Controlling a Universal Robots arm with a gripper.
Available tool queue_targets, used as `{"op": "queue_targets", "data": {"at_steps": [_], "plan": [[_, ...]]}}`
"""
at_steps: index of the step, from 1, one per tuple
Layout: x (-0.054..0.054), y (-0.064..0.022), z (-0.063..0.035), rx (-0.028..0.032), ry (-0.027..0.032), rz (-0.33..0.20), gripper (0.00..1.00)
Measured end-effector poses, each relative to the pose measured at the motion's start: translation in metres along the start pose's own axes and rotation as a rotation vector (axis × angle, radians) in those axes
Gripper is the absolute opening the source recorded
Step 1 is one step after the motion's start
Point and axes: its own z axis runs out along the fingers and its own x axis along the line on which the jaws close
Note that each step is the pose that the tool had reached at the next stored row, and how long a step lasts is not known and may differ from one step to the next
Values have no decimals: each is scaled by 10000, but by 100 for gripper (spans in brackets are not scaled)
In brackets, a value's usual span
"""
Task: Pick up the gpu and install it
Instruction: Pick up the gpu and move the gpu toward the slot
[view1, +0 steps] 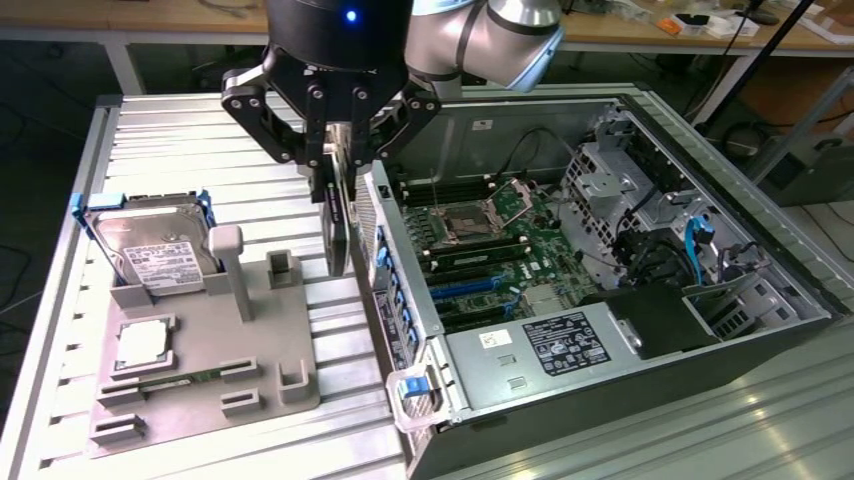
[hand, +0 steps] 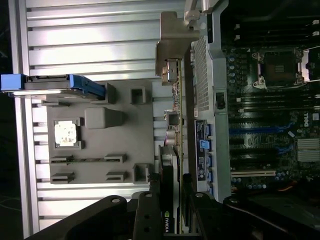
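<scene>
My gripper (view1: 339, 150) hangs above the gap between the grey parts fixture (view1: 200, 350) and the open computer case (view1: 601, 260), and it is shut on the gpu (view1: 338, 220). The card hangs edge-on and upright below the fingers, lifted off the fixture, just outside the case's near wall. In the wrist view the gpu (hand: 175, 115) runs away from the gripper (hand: 172, 197) along the case wall, ending in its silvery metal bracket (hand: 176, 35). The motherboard (view1: 501, 255) with its blue expansion slots (hand: 260, 130) lies inside the case beside the card.
The fixture holds a hard drive in a blue frame (view1: 154, 245), a CPU (view1: 143, 342) and a memory stick (view1: 174, 378). In the exterior view a power supply (view1: 567, 345) lies along the case's front side and drive cages (view1: 627, 200) fill its right end. The ribbed metal table (view1: 174, 130) lies underneath.
</scene>
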Motion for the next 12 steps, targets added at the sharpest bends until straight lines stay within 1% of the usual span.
{"op": "queue_targets", "data": {"at_steps": [12], "plan": [[-29,1,-1,0,0,0,27]]}}
